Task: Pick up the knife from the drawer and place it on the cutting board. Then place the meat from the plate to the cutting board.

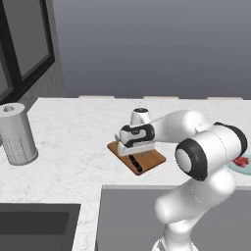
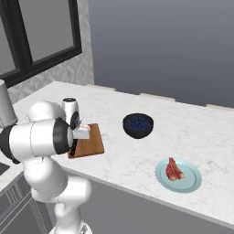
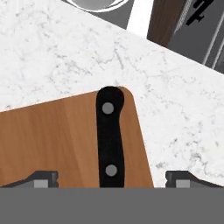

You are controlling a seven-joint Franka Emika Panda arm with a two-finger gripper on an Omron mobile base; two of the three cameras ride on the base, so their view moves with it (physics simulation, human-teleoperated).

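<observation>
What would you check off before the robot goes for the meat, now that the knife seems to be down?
1. Knife lying on the cutting board: ok, its black handle rests flat on the wood near one corner.
2. Claw let go of the knife: ok, its tips stand wide apart on either side of the handle, not touching it.
3. Meat on the plate, waiting: ok, it lies on the blue plate on the counter.
4. Free room on the board for the meat: ok, bare wood shows beside the knife.
5. Path to the plate: cannot tell for sure; a dark bowl sits between board and plate.
</observation>
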